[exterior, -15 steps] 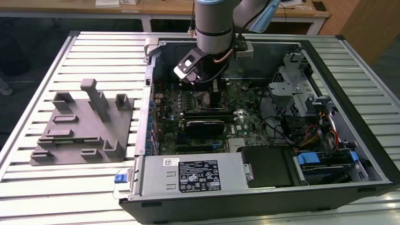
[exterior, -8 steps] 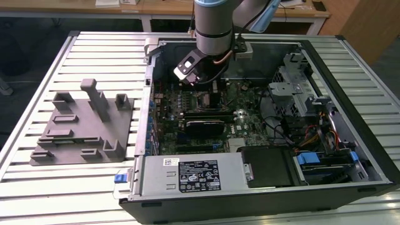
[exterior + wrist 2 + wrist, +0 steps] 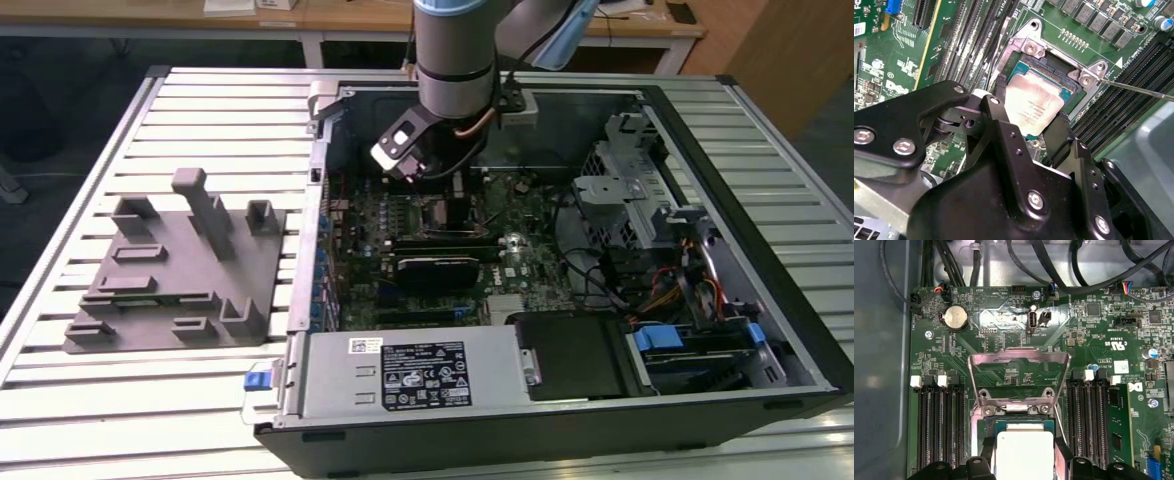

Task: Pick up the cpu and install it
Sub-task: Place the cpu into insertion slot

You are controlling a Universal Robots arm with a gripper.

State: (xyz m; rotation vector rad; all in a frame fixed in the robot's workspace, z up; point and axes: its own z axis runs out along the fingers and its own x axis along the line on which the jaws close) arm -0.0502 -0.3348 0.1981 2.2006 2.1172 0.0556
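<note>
The arm (image 3: 454, 60) reaches down into the open case (image 3: 534, 445), which lies on the slatted desk (image 3: 200, 120). The second wrist view shows the jaws clenched on the cpu (image 3: 1034, 102), with a finger (image 3: 1000, 92) against each of two opposite edges. The cpu lies squarely over the socket (image 3: 1070, 93) on the motherboard (image 3: 1094, 340). It may be seated or hanging just above it; I cannot tell which. The load plate (image 3: 1020, 355) stands raised just beside the socket. A grey fixture (image 3: 174, 270) sits on the desk, beside the case on the exterior view's left.
</note>
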